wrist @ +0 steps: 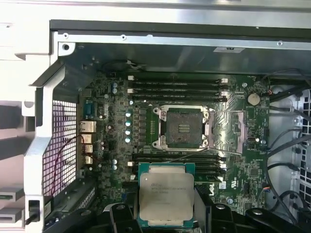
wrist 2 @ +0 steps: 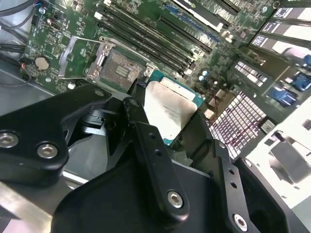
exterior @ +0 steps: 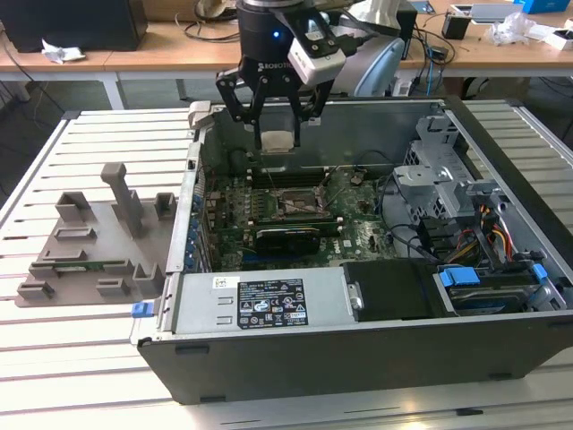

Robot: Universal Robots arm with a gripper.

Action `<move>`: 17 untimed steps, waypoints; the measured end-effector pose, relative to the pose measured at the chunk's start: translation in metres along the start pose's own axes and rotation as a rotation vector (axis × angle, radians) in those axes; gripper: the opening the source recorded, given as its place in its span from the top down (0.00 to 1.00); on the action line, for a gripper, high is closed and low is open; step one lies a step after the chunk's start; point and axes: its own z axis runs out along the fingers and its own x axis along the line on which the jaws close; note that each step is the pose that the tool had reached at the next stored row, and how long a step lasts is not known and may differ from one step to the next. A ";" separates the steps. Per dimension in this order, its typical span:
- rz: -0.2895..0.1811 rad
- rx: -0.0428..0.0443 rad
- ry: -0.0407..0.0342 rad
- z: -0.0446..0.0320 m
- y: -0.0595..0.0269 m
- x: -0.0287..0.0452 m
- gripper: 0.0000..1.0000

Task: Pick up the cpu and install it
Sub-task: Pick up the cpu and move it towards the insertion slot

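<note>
At the exterior view's left, the grey plastic tray (exterior: 85,244) lies on the slatted worktop (exterior: 54,358). Further right, the gripper (exterior: 278,136) hangs over the open computer case (exterior: 358,358), pinching the cpu (exterior: 277,141) by its edges. The cpu is held level with its metal top up, likely so it can seat squarely in the open socket (exterior: 291,202) below, which it has not yet reached.

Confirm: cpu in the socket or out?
Out. The end effector holds the cpu clear of the socket, which sits empty, contacts exposed.

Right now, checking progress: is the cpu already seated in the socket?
No, the claw holds the cpu clear of the socket, which lies empty.
</note>
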 end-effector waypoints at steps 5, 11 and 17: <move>0.000 0.0001 0.0008 0.0113 0.0030 -0.0032 0.46; 0.000 0.0003 0.0014 0.0210 0.0103 -0.0100 0.46; 0.000 0.0004 0.0015 0.0272 0.0112 -0.0120 0.46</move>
